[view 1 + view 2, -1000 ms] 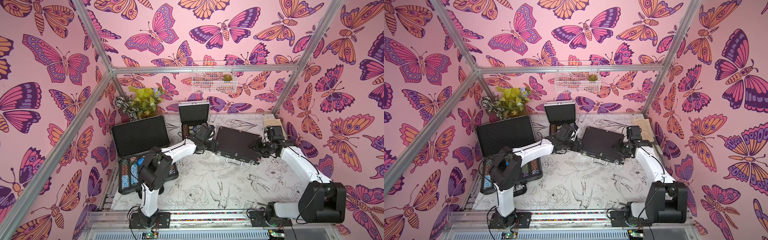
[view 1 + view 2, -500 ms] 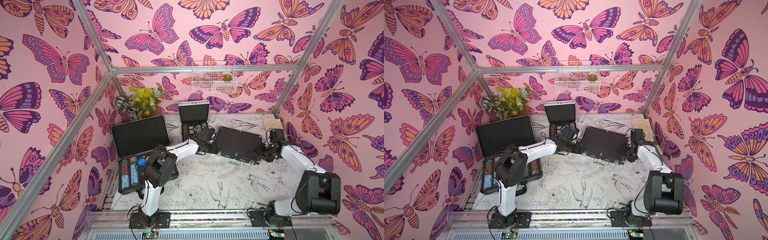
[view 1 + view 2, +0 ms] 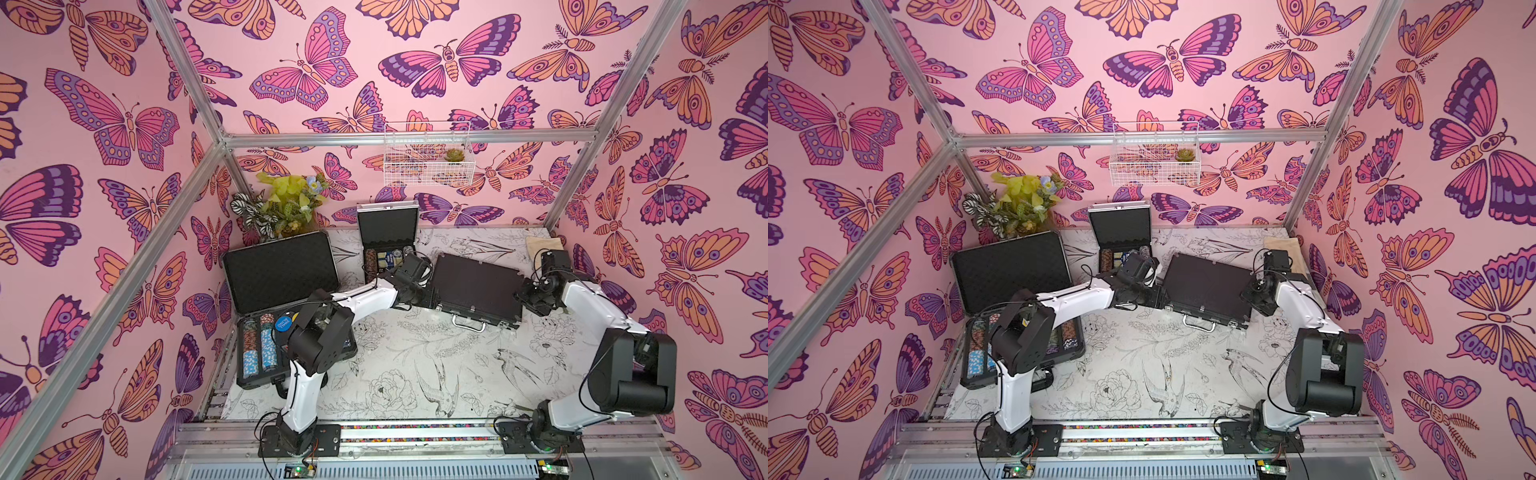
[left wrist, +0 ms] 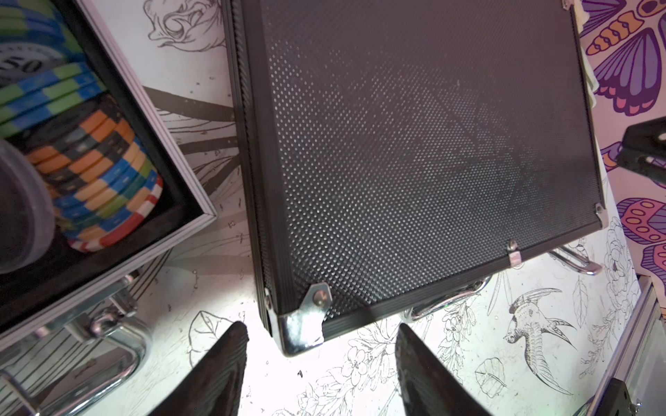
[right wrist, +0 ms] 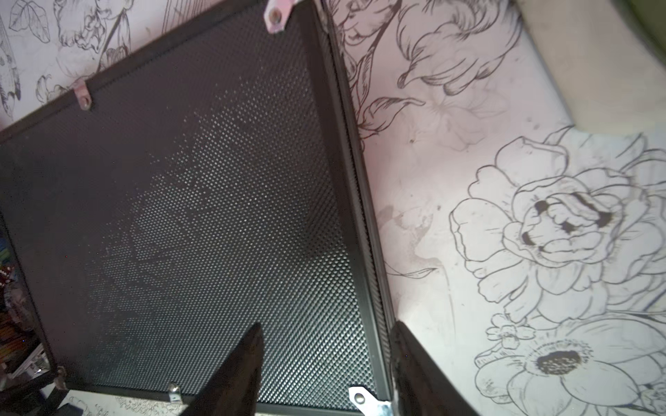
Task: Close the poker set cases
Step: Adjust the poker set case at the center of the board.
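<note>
Floral tabletop (image 3: 415,361), closed black case (image 3: 478,286) lying crosswise, handle (image 3: 468,327) frontward

Both top views are bright and evenly exposed under diffuse overhead light. The pink walls (image 3: 374,62) carry no glare, and the arms cast only soft, faint shadows on the table (image 3: 415,365). Wide-angle perspective splays the walls toward the frame edges. In the left wrist view, the table beside the medium black case (image 4: 414,144) blooms to near white. The case's dotted lid sparkles with pinpoint highlights around a soft shadow patch, and the poker chips (image 4: 90,162) are slightly smeared. The left gripper (image 4: 321,325) reads as underexposed black. The right wrist view is dimmer, with a pink cast. There the right gripper (image 5: 326,323) is dark and soft, and the cream glove (image 5: 594,54) is out of focus.
</note>
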`<state>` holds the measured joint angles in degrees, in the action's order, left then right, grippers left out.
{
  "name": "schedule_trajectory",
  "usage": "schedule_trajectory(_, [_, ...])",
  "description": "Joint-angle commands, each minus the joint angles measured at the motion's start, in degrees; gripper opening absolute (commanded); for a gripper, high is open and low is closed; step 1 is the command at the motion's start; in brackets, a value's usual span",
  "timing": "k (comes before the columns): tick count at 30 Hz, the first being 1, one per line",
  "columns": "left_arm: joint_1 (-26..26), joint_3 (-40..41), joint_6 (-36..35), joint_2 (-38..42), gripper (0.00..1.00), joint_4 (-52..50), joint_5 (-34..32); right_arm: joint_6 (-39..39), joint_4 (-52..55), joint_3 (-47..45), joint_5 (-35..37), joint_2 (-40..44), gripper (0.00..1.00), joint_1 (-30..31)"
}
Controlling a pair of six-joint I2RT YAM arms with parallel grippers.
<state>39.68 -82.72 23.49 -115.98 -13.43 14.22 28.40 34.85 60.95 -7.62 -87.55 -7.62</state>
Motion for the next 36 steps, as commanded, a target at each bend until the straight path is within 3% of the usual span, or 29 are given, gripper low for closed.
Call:
schedule_trajectory(1, [0.1,-1.0,0.5,-1.3,0.66,-1.1,1.5,-1.3,2.8,0.4,2.1,1.3,0.58,-1.7])
schedule_trajectory(13, [0.6,-1.5,-1.0,-2.1,0.65,-0.9,4.9,-2.8,-3.8,-0.1,-6.4,-7.4,0.56,-1.9])
schedule_trajectory(21, [1.5,-1.4,-1.6,-2.2,0.64,-0.9,5.7,-3.5,-8.6,2.9,-12.2,-12.4,0.49,-1.4])
schedule_trajectory(36, [2.6,-3.3,-1.0,-4.4,0.63,-0.9,5.8,-3.2,-7.4,13.3,-14.3,-19.4,0.46,1.6])
